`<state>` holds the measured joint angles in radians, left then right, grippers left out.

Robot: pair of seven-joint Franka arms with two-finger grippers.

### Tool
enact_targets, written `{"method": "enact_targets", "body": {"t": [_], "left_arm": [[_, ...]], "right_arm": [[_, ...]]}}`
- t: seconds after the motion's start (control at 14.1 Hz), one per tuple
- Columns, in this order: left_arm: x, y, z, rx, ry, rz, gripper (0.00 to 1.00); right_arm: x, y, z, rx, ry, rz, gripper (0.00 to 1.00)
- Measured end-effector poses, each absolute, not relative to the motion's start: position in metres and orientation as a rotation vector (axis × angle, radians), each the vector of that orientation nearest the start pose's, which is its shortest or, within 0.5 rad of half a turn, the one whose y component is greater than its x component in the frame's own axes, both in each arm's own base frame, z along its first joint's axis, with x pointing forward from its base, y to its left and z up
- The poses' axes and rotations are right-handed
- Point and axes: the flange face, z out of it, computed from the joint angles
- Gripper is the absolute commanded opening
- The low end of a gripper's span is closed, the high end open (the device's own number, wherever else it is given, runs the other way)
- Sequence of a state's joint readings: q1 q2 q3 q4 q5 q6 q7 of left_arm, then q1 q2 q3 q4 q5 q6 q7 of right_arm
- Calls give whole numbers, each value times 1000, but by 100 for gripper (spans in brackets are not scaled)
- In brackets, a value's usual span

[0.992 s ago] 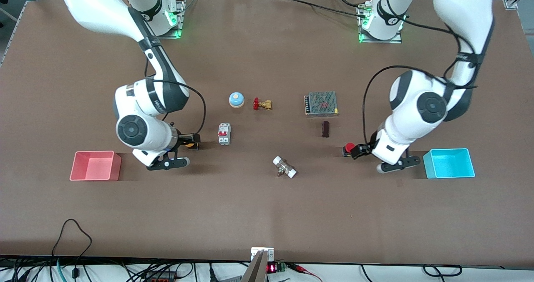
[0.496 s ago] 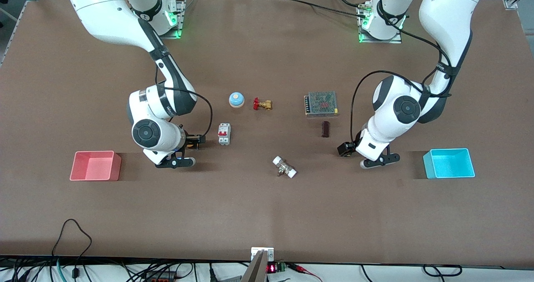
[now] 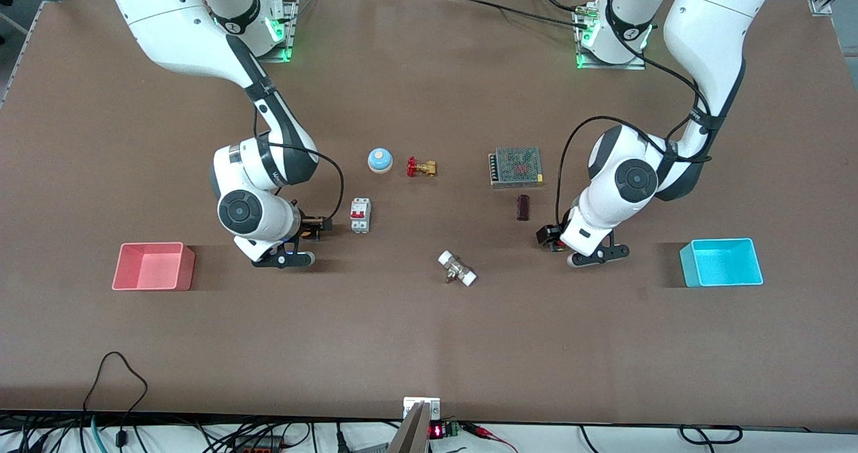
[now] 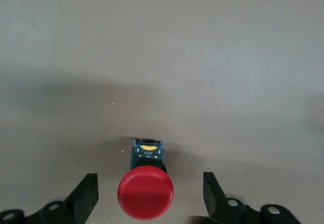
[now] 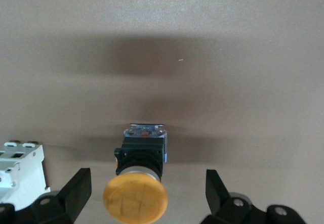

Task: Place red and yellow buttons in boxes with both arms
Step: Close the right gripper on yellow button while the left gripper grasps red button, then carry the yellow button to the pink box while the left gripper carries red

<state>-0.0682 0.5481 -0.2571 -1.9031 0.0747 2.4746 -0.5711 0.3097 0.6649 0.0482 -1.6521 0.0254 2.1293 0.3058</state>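
Observation:
The red button (image 4: 146, 192) sits on the table on its black base, its cap facing the left wrist camera. It lies between the spread fingers (image 4: 83, 196) of my left gripper (image 4: 149, 186), untouched. In the front view the left gripper (image 3: 546, 235) hides it. The yellow button (image 5: 135, 199) lies the same way between the spread fingers (image 5: 78, 188) of my right gripper (image 5: 147, 186). That gripper (image 3: 315, 226) covers it in the front view. The pink box (image 3: 153, 266) stands at the right arm's end, the cyan box (image 3: 722, 263) at the left arm's end.
A white circuit breaker (image 3: 360, 215) stands close beside the right gripper and shows in the right wrist view (image 5: 20, 171). Mid-table are a blue bell (image 3: 380, 160), a brass valve (image 3: 421, 167), a grey meshed unit (image 3: 516, 166), a dark block (image 3: 523, 207) and a white fitting (image 3: 457, 269).
Both grippers have moved toward the table's middle. The left gripper now covers the red button, which showed in the front view a second ago. The right gripper is closer to the breaker.

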Motion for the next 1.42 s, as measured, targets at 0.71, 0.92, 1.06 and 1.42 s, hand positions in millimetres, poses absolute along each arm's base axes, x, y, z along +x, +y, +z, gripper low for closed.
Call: {"method": "enact_targets", "body": {"t": [0.71, 0.92, 1.06, 1.42], "left_arm": [[607, -190, 222, -3212, -381, -18, 36], [616, -180, 229, -3210, -401, -48, 36], [625, -165, 237, -3209, -410, -80, 36], [641, -113, 255, -3207, -375, -144, 36]], "right_arm": [[620, 231, 205, -3141, -44, 319, 28], [628, 230, 215, -3138, -36, 272, 23], [646, 219, 236, -3135, -1, 204, 23], [687, 150, 297, -3125, 134, 126, 20]]}}
